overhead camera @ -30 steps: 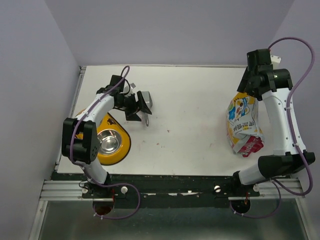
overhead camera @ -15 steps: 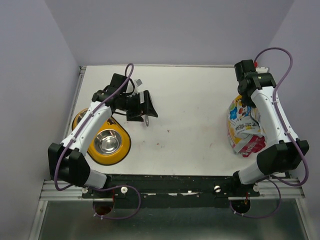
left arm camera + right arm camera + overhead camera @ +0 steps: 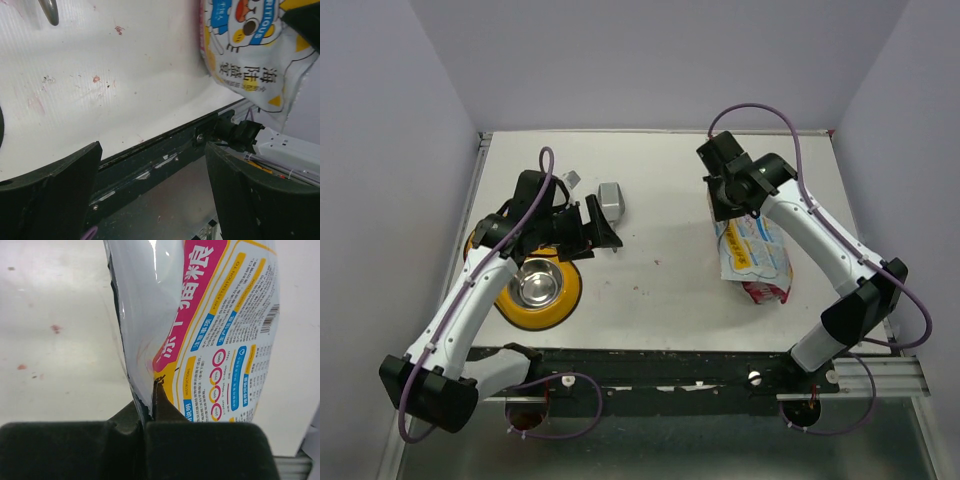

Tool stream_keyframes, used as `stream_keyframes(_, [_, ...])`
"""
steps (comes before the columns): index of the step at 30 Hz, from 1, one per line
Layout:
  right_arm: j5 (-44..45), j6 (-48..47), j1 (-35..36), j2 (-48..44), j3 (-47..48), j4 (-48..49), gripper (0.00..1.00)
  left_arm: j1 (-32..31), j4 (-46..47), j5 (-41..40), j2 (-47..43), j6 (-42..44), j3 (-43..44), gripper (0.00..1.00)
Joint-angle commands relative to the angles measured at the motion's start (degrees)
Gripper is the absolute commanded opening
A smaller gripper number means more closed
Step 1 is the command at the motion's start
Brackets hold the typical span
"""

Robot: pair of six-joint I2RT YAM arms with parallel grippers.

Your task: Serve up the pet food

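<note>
The right fingers (image 3: 150, 440) are pressing together on the top edge of the pet food bag (image 3: 752, 255), pinching a thin fold of its film, and the bag is hanging below them over the counter (image 3: 660, 170), well to the right of the yellow feeder (image 3: 572, 292). Whether the bag's red bottom edge is resting on the counter I cannot tell. The pellets are staying hidden inside, so the bag is the thing to handle. It is looking soft and glossy, creasing where it is pinched, so it is probably going to sag, swing and slip if it is gripped on a smooth face. The weight is likely sitting low, where the kibble is gathering, while the upper part is looking slack. The sealed top edge, where the layers are doubling up, is seeming the surest place for a pinch, and a second hold on a bottom corner would likely be helping to tip it with control. The left fingers (image 3: 600, 232) are standing wide apart and holding nothing, hovering high over the counter, to the right of the feeder. The silver scoop (image 3: 611, 203) is lying just beyond the feeder, near those fingers. The steel bowl (image 3: 538, 285) in the feeder is showing no kibble, so serving is not yet beginning.
</note>
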Motion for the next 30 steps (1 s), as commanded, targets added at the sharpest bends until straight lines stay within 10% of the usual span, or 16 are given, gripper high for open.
stream_keyframes(1, [-12.5,0.9,4.2,0.3,5.2,11.9,0.01,-1.2,-0.2,0.7,-4.1,-7.6,0.9,0.89])
stream_keyframes(17, [-25.9,2.3,4.8,-2.5,1.1,15.5,0.02,-14.3,31.7,3.6,5.6,-40.8,1.8,0.76])
stream_keyframes(24, [-26.3,0.7,4.7,-4.9,-1.0,16.7,0.11,-14.9,23.0,-4.6,14.3,-49.2,15.4,0.71])
stream_keyframes(30, [-27.1,0.3,4.7,-6.3,-1.7,17.6,0.11,-14.8,14.8,-11.0,16.8,-54.6,20.9,0.89])
